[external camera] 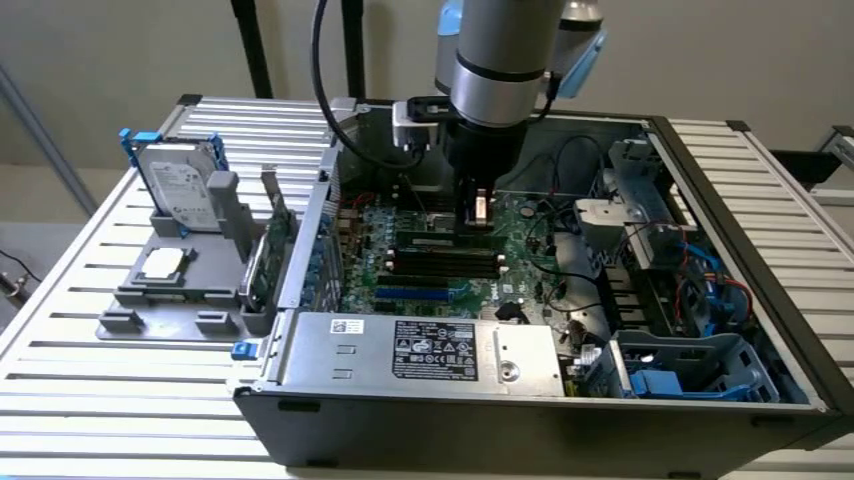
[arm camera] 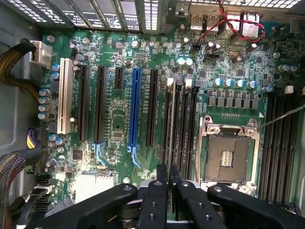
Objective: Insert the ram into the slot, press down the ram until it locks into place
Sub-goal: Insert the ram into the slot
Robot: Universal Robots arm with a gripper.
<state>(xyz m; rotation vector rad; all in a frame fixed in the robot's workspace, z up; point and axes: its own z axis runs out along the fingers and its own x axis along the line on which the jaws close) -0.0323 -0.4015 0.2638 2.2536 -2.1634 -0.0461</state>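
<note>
Silver metal slats are making up the counter [external camera: 94,400], with a pale wall [external camera: 120,40] standing behind. The thin green ram [external camera: 430,241] is just above the black slots [arm camera: 167,114], in the middle of the exterior view. The gripper [external camera: 477,222] is holding it near its end, fingers [arm camera: 159,200] closed on it.

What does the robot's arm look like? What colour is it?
The arm is a shiny silver tube with light blue caps and a black ring. A black cable hangs beside it. Its gripper is black, made of jointed bars dotted with round bolts.
</note>
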